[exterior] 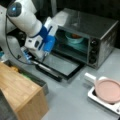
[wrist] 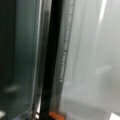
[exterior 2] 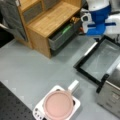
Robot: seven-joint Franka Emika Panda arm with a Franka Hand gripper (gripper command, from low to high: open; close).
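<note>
I cannot tell how the jaws stand; the blue and white gripper [exterior: 45, 53] hangs just above the open glass door [exterior: 61, 65] of the toaster oven, near the door's silver bar handle [exterior: 47, 70]. In the wrist view I see the smooth glass pane [wrist: 92, 50] and its black frame strip [wrist: 51, 62], very close. The door lies flat, with a black rim around the clear glass. Behind it stands the boxy grey metal toaster oven [exterior: 100, 27], and inside it sits a teal bowl [exterior: 73, 39] holding something orange. In a front view, a round pink pan [exterior 2: 58, 104] rests on a white square stove [exterior 2: 76, 106]. A wooden cabinet [exterior 2: 47, 21] has a grey drawer [exterior 2: 60, 37] pulled open, with green and yellow things inside.
</note>
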